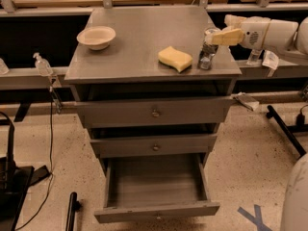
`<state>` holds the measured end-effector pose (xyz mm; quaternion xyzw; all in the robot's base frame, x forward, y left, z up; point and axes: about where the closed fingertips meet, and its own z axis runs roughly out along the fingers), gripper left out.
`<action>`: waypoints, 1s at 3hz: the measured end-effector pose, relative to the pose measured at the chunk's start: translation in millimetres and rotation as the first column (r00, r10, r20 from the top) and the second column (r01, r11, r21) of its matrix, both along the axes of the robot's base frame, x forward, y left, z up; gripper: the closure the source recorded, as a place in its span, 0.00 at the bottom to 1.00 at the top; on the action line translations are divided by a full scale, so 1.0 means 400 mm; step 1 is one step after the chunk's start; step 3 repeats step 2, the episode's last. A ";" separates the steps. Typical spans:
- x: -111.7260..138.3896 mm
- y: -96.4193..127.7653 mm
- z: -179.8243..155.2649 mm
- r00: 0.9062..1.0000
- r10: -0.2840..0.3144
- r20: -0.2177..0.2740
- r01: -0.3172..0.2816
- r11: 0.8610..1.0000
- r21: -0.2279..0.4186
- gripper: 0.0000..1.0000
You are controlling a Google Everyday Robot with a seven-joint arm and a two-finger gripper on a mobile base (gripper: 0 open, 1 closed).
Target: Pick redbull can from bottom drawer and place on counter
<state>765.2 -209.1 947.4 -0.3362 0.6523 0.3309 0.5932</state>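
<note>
Small slim silvery-grey metal can (207, 57) upright on flat grey metal desk (144, 37), just right of yellow sponge (175, 58). Pale yellow tool (215, 36) up-right of sponge, at can's top; open, not gripping it. Deep grey bottom drawer (156, 211) below sponge, pulled out. White bowl (96, 36) well left of sponge.

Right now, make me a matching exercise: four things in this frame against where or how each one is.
1 bowl
2 sponge
3 redbull can
4 bottom drawer

A pulled open
B upright on the counter, right at the tool
C counter, picture-left side
D counter, between bowl and can

Pairs: 1-C, 2-D, 3-B, 4-A
</note>
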 end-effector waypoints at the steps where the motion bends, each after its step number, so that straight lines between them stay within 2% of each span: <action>1: -0.053 -0.103 0.094 0.994 -0.083 0.073 0.086 0.995 -0.043 0.00; 2: -0.075 -0.176 0.119 0.979 -0.194 0.062 0.198 0.978 -0.059 0.00; 3: -0.075 -0.176 0.119 0.979 -0.194 0.062 0.198 0.978 -0.059 0.00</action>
